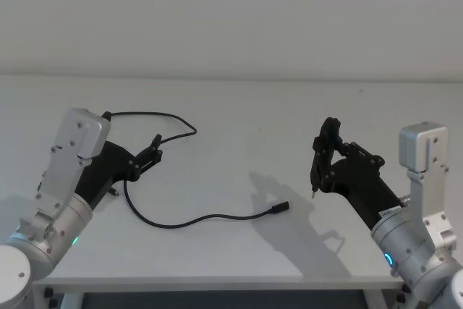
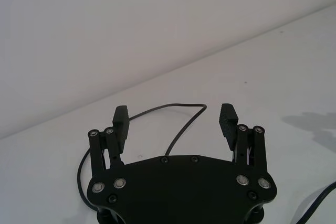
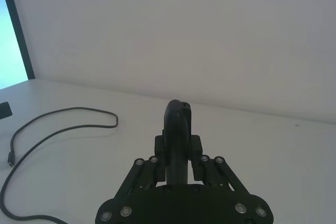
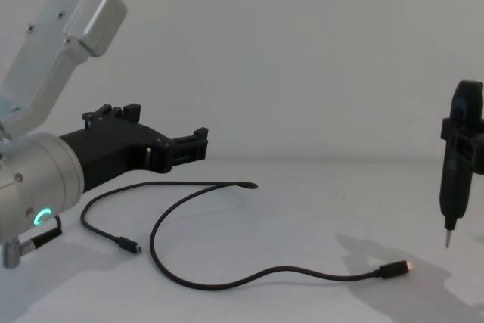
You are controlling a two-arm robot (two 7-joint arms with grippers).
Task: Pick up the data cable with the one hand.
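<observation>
Currently the approach is in hand and no grasp is made: the left gripper (image 1: pixel 156 147), the blocky black one on the silver wrist with the green ring, hovers with its fingers (image 2: pixel 227 118) spread wide and nothing between them. The data cable (image 1: pixel 173 223) lies loose on the white table (image 1: pixel 239 106), just below and ahead of that gripper. A narrow hairpin bend juts forward beyond the fingertips, in line with the gap between them. One strand curls back beneath the gripper, and the long tail sweeps away toward the robot's right, ending in a plug (image 1: pixel 281 208) that points the same way. Overall the cable's long axis runs across the table. Next, I judge, the gripper must drop over a strand and close. Well apart from it, the right gripper (image 1: pixel 325 153) is clamped on a slim black pointed tool (image 4: pixel 456 164), idle.
</observation>
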